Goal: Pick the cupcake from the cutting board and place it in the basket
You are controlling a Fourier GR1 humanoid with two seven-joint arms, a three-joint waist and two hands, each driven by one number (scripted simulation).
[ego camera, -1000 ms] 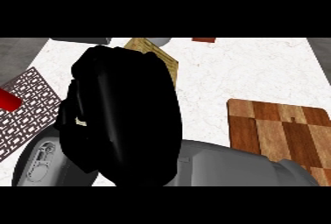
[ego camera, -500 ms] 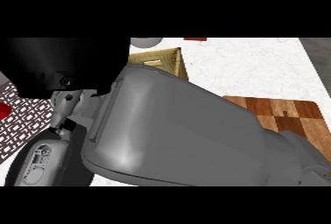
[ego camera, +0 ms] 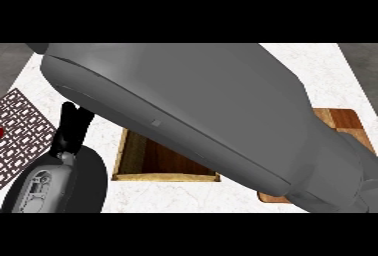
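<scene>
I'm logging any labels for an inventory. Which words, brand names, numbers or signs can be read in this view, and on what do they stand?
None can be read.
The grey forearm that fills most of the view is plain.
The basket, the cutting board and the patterned mat show no writing.
The cupcake is not visible.

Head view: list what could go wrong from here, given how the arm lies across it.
1. The grey forearm crosses the whole view, hiding its own hand and the cupcake, so any release would go unchecked.
2. Only a corner of the basket shows beneath the forearm; the arm might clip its rim.
3. Most of the cutting board is covered too, so whether the cupcake has left it cannot be told.
4. The left hand hangs close beside the basket and could bump it.
</scene>
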